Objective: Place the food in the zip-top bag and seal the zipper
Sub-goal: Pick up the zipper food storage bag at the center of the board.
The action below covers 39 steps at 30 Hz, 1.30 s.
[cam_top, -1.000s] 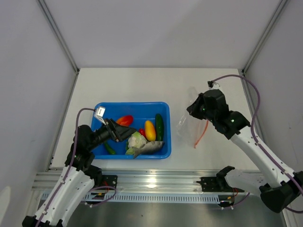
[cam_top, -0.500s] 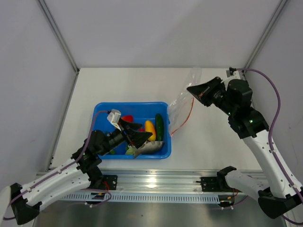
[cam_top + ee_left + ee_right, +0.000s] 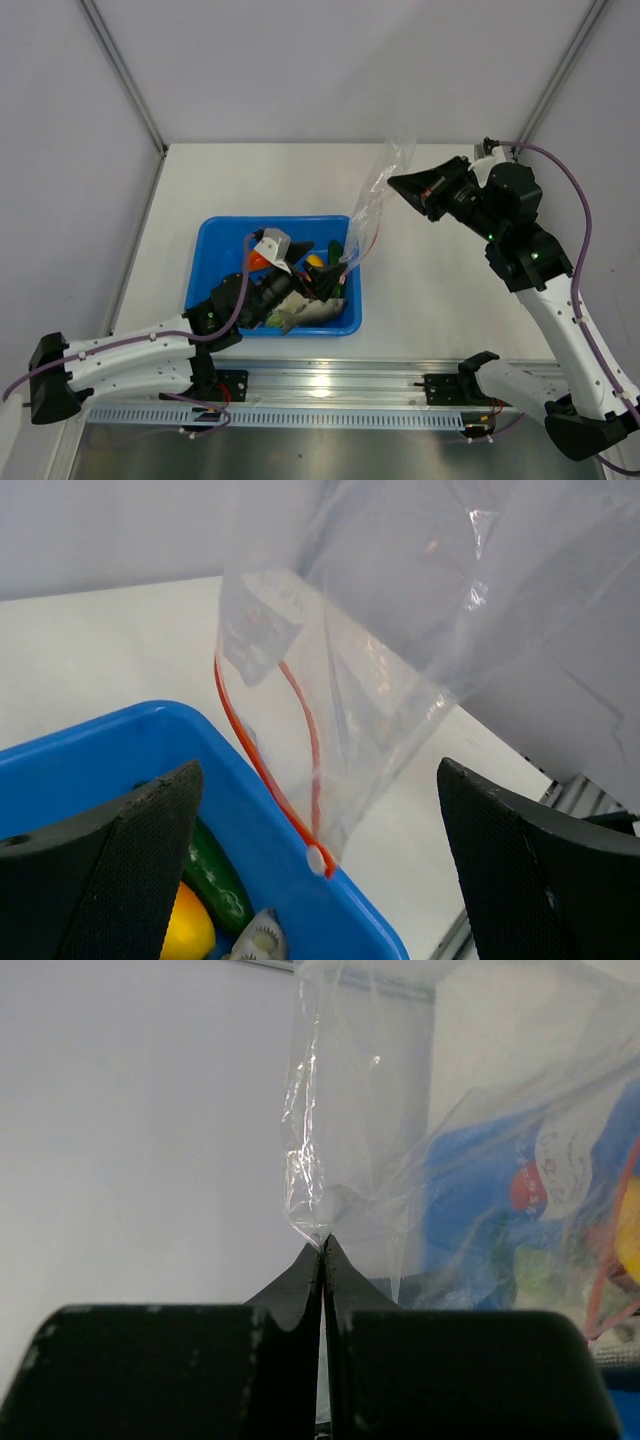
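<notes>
My right gripper (image 3: pixel 392 182) is shut on one end of the zip-top bag (image 3: pixel 368 205) and holds it in the air; the pinch shows in the right wrist view (image 3: pixel 322 1245). The bag hangs down with its red-orange zipper (image 3: pixel 352 252) at the right rim of the blue tray (image 3: pixel 200 270). My left gripper (image 3: pixel 320 280) is open and empty over the tray's right side, facing the bag's mouth (image 3: pixel 300 730). The food lies in the tray: tomato (image 3: pixel 257 260), mango (image 3: pixel 315 261), fish (image 3: pixel 312 312), cucumber (image 3: pixel 215 880). Other pieces are hidden under my left arm.
The tray's right rim (image 3: pixel 290 850) lies just under the bag's lower corner. White table (image 3: pixel 430 290) spreads to the right of the tray. Grey walls stand on both sides and the metal rail (image 3: pixel 330 385) runs along the near edge.
My right gripper lifted the bag off the table and held it up at the tray's right rim. My left arm reached right across the tray toward the bag's mouth.
</notes>
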Each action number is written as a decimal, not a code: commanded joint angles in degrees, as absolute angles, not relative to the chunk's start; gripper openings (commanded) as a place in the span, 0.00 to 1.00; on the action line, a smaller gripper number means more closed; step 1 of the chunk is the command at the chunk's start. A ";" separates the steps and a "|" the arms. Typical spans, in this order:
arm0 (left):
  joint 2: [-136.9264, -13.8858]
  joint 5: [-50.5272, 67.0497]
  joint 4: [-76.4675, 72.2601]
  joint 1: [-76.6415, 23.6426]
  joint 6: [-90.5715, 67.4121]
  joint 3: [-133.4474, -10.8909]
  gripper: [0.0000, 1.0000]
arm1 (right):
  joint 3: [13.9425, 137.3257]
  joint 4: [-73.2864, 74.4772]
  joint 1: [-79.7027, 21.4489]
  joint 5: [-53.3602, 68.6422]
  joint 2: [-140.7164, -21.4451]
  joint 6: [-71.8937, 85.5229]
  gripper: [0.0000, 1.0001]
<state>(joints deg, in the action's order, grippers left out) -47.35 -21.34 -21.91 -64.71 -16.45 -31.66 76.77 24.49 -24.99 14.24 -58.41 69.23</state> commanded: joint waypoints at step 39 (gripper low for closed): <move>-52.13 -2.38 -6.78 -54.15 -34.00 -48.87 0.01 | 71.72 25.92 -24.87 22.94 -55.72 59.34 0.43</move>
